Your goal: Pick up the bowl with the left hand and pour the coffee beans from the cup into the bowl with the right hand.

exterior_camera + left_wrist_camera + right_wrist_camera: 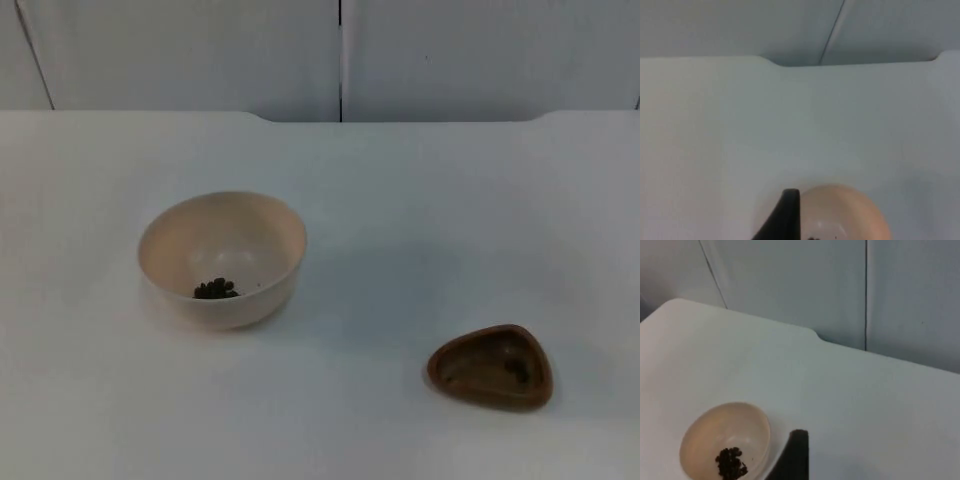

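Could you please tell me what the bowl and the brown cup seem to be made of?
Bowl: probably plastic or matte-glazed ceramic; cream, smooth, evenly coloured, with a soft sheen and no pattern. The beans lie inside it. Cup: looks like glazed ceramic or stoneware; brown, rounded-triangular, with a glossy mottled inside and a lighter rim. Wood or plastic cannot be ruled out for it.
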